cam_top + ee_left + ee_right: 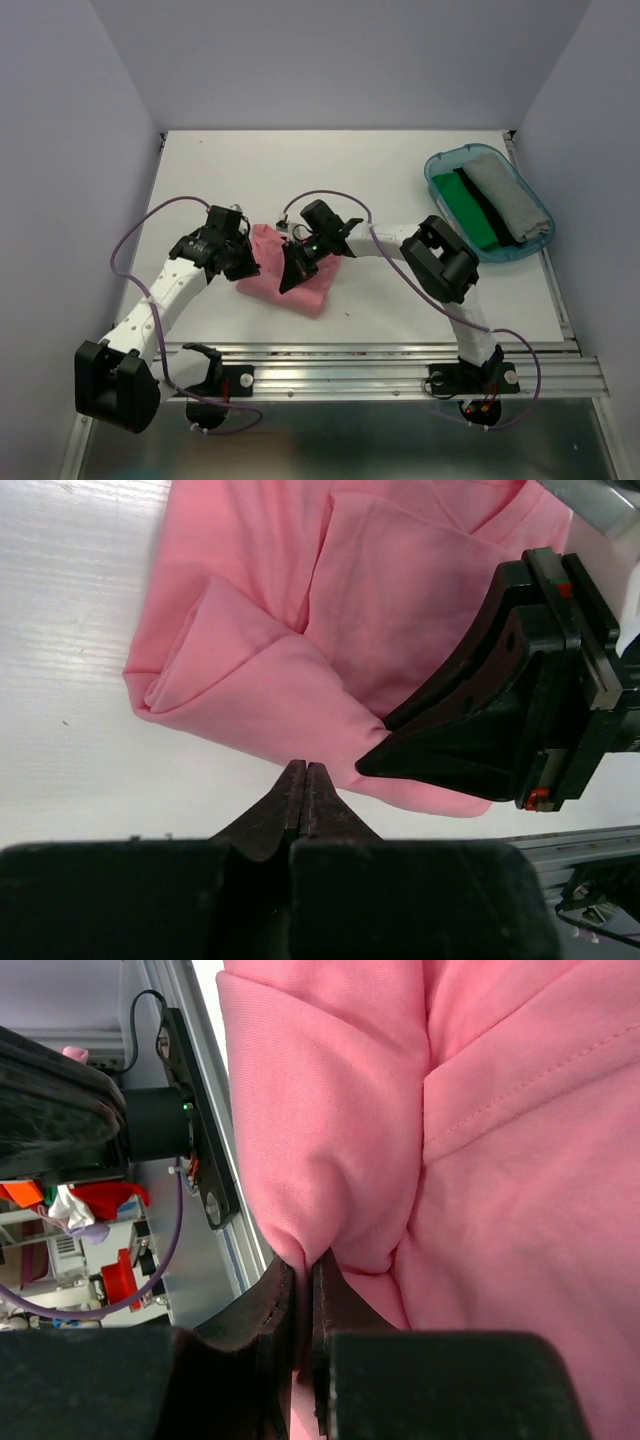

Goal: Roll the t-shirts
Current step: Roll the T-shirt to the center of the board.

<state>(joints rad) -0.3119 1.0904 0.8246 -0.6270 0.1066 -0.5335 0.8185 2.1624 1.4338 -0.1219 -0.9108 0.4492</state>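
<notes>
Since only one arm seems to hold real cloth, my worry from the overhead view is a lopsided roll. The pink t-shirt (310, 290) lies bunched at the frame's centre, with the left gripper (248, 266) at its left edge and the right gripper (287, 283) down on top of it. The green t-shirt (465, 205) and grey t-shirt (500, 190) sit in the teal tub (505, 256) at upper right. On the left wrist camera, the fingers are pressed together, tips held above the shirt's lower edge at bottom centre. I see no cloth between them, so I judge a pull could leave that side behind. On the right wrist camera, the fingers pinch a small fold at lower centre, with the shirt filling the right of the frame. So thin a bite could slip out.
</notes>
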